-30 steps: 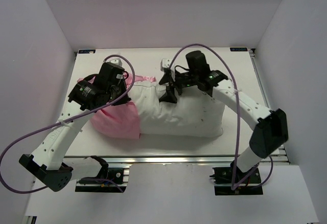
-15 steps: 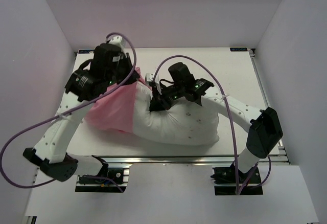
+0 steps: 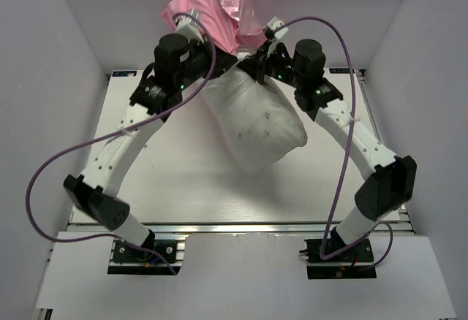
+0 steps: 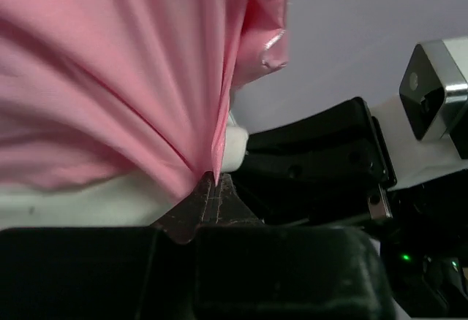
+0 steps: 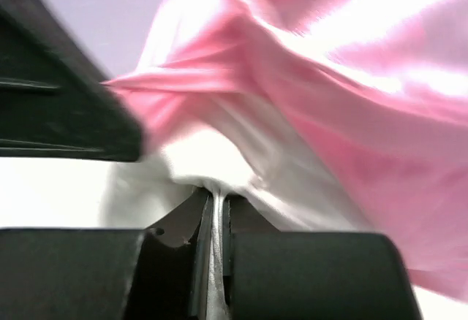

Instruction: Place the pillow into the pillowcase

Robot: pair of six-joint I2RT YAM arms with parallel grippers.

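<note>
- left gripper (image 4: 212, 188) is clamping tight on a gathered fold of pink cloth; jaws are showing no gap; it is holding high over the far edge of the table (image 3: 183, 181)
- pillowcase (image 3: 212, 6) is bunching up above both wrists, crumpled and shiny; only its lower part is wrapping the top of the pillow; satin is looking thin, light and slippery, so a small pinch is probably sliding easily; the hem at the mouth is looking like the best place to hold, one corner per arm, so the mouth is staying spread
- pillow (image 3: 256, 126) is hanging down between the arms, upper end in the pink mouth, most of the body bare and sagging toward the table; whether its low end is touching the table is not clear; it is looking plump, soft and bulky rather than heavy; it is likely squashing under a grip, so the piped seam or a corner is offering a firmer hold than the belly
- right gripper (image 5: 212, 196) is pinching shut on white cloth at the pillow's top; pink folds are lying just beside the pinch; whether pink hem is caught too cannot be told
</note>
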